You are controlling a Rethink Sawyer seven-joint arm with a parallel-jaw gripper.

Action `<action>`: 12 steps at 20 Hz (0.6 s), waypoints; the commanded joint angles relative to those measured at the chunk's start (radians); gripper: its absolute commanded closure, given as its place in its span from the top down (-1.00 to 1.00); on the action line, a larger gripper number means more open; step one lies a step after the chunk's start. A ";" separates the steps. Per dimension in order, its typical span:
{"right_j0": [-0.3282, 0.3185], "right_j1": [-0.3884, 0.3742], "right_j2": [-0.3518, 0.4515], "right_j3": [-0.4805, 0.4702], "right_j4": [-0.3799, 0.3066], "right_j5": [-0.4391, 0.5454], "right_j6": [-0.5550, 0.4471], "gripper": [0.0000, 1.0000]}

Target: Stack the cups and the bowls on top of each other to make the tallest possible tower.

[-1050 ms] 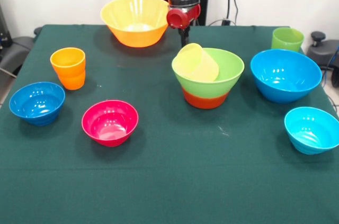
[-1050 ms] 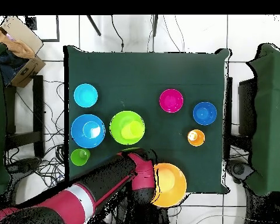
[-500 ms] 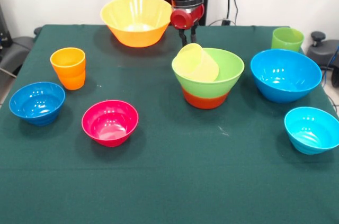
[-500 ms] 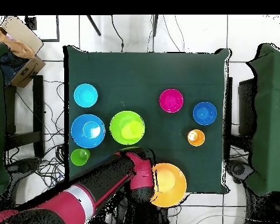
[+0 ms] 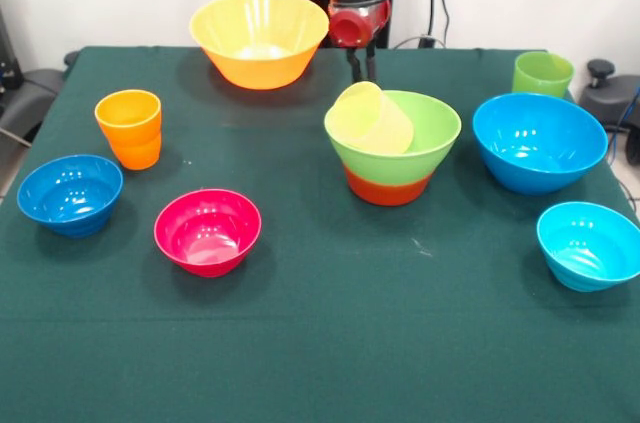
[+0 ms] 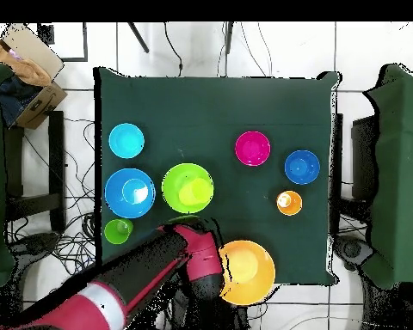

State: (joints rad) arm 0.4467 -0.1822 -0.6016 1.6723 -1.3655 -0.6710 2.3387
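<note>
up and back goes the gripper point(image 5: 360, 65), jaws near-closed and empty; pale yellow cup point(image 5: 372, 118) sits tilted in the light green bowl point(image 5: 415, 148), risking a topple.

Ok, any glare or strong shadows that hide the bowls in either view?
Front view: small white highlights inside the big blue bowl and magenta bowl, soft shadows on the cloth, nothing hidden. Overhead view: flat, even light; the arm covers part of the table's edge by the yellow-orange bowl.

Red and black arm point(image 6: 150, 266) with a pale band.
</note>
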 commanded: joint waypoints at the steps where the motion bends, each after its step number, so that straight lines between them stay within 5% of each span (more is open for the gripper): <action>1: 0.280 -0.049 -0.021 -0.034 -0.280 0.043 0.804 1.00; 6: 0.404 -0.015 -0.173 -0.076 -0.362 -0.128 1.025 1.00; 12: 0.416 -0.026 -0.201 -0.070 -0.386 -0.169 1.023 1.00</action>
State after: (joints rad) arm 0.8828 -0.2033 -0.8180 1.6671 -1.6823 -0.7583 3.1296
